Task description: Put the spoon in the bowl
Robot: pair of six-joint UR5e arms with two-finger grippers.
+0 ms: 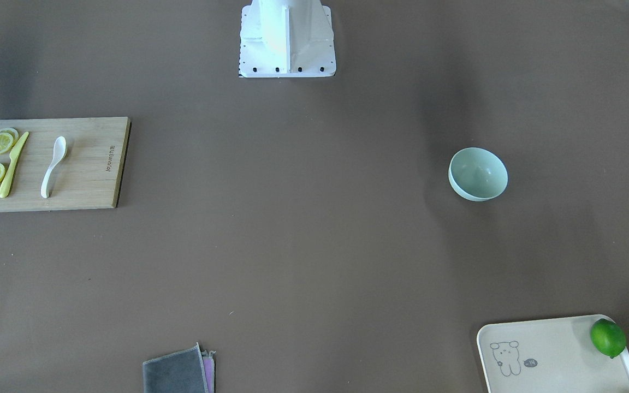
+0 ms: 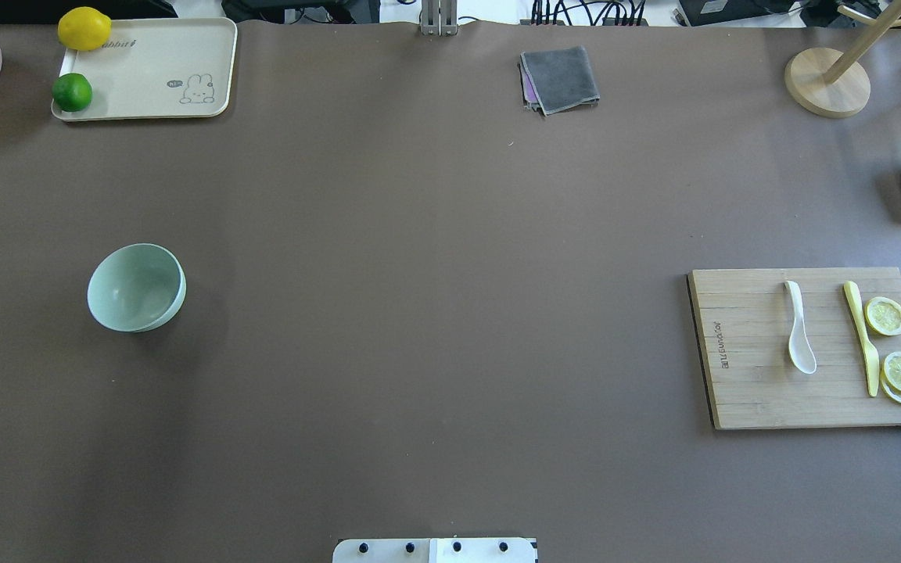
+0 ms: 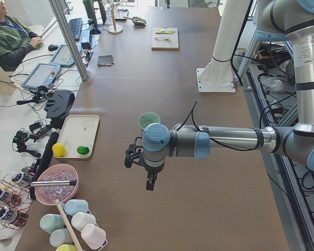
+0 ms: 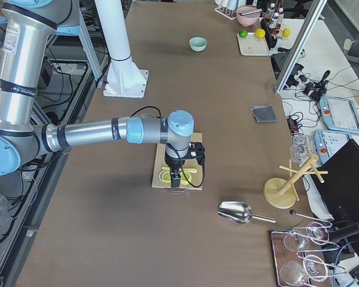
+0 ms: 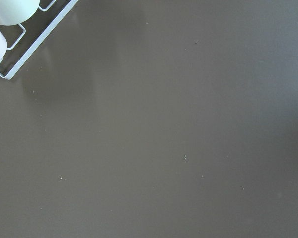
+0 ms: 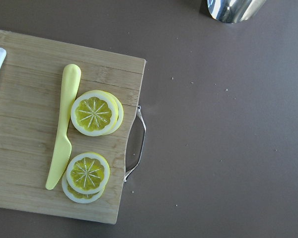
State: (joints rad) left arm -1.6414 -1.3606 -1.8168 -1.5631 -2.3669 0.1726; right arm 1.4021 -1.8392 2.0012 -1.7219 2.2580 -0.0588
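- The spoon (image 2: 800, 338) lies flat on a wooden cutting board (image 2: 748, 391) on the right side of the table, bowl end toward the robot. Nothing holds it.
- In the right wrist view it is cut off at the frame's left edge, so only a sliver shows.
- A yellow knife (image 2: 861, 336) lies beside it, then lemon slices (image 2: 886, 316), partly stacked.
- The bowl (image 2: 136, 287) stands upright on the left side, well apart from the spoon.
- The right gripper (image 4: 176, 177) hangs over the board's outer end and covers much of it. I cannot tell whether its fingers are spread or pressed together.
- The left gripper (image 3: 149, 183) hangs over bare table beyond the bowl, toward the left end. It shows only in the side view, so I cannot tell its finger state either.
- A metal scoop (image 6: 233, 9) is cut off at the top of the frame.
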